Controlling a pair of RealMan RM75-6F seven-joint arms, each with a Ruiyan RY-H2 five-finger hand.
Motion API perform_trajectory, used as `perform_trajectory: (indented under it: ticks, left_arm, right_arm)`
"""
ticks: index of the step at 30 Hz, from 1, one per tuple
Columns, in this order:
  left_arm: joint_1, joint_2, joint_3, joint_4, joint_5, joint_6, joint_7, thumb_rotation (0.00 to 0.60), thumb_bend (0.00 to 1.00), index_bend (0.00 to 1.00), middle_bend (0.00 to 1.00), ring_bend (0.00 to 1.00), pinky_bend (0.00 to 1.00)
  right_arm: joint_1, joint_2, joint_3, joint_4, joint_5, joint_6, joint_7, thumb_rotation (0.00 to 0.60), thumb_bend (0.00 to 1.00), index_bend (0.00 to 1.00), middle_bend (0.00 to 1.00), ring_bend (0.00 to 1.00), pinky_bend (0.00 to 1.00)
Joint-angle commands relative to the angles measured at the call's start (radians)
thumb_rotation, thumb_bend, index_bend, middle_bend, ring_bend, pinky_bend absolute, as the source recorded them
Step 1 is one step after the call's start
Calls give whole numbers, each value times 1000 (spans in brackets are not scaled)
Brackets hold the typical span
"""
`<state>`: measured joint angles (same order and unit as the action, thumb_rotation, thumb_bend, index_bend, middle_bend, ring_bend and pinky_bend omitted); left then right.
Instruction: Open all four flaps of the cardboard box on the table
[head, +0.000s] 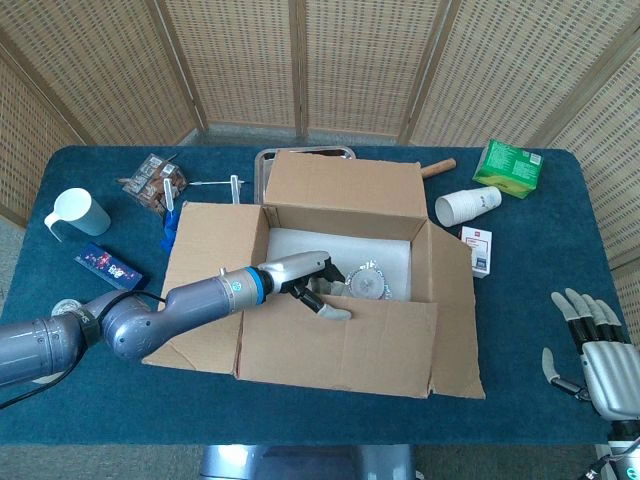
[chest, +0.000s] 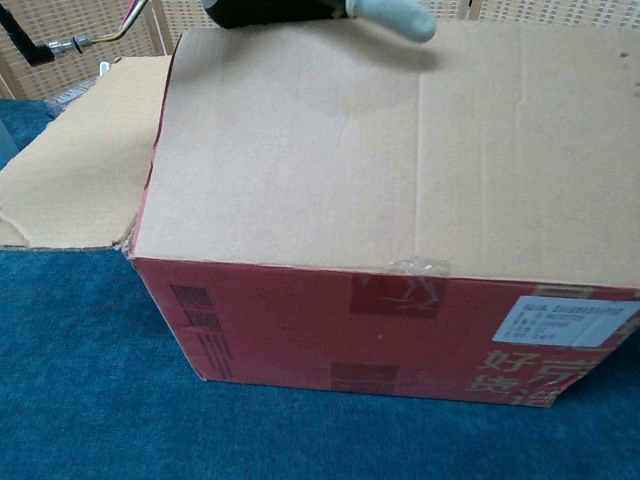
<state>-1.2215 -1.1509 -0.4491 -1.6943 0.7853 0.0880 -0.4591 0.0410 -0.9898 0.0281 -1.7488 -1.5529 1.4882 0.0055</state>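
The cardboard box (head: 345, 290) stands mid-table. Its back flap (head: 345, 185) stands up, its left flap (head: 208, 250) and right flap (head: 452, 300) lie spread outward. My left hand (head: 312, 281) reaches over the box's near side and pinches the top edge of the front flap (head: 340, 345), fingers inside and a grey fingertip (head: 338, 313) on the outer face. In the chest view the front flap (chest: 400, 150) fills the frame above the red box wall (chest: 380, 330), with the left hand (chest: 300, 10) at its top edge. My right hand (head: 598, 348) hovers at the table's near right corner, fingers apart, holding nothing.
A silvery item (head: 368, 280) lies inside the box. Around the box are a white mug (head: 78, 212), snack packets (head: 153, 180), a blue packet (head: 107, 263), a metal tray (head: 300, 153), stacked paper cups (head: 468, 205), a green carton (head: 508, 167) and a small white box (head: 478, 250).
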Motion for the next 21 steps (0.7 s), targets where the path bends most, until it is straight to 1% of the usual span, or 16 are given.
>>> perform_trajectory:
  ticks: [1, 6, 10, 13, 17, 21]
  left_arm:
    - [38, -9, -58, 3, -9, -53, -37, 432, 0, 727, 579, 513, 485]
    - [76, -21, -114, 15, -29, -133, -69, 438, 0, 728, 579, 513, 484]
    - [100, -36, -146, 29, -40, -164, -75, 425, 0, 728, 579, 513, 484]
    - [134, -53, -195, 37, -67, -205, -88, 427, 0, 729, 578, 513, 485]
    - [204, -92, -298, 64, -113, -308, -66, 425, 0, 728, 573, 508, 497]
    - [246, -122, -358, 83, -132, -350, -25, 426, 0, 726, 569, 506, 498]
  right_arm:
    - [1, -2, -1, -1, -1, -2, -3, 271, 520, 0, 0, 0, 0]
    - [3, -4, -3, -2, 0, -7, -13, 271, 526, 0, 0, 0, 0]
    - [3, -5, -4, -3, 0, -9, -18, 270, 530, 0, 0, 0, 0]
    - [4, -7, -5, -2, 0, -12, -23, 271, 541, 0, 0, 0, 0]
    - [6, -10, -6, -2, 1, -16, -28, 269, 545, 0, 0, 0, 0]
    - [7, -11, -7, -2, 0, -17, -31, 270, 545, 0, 0, 0, 0]
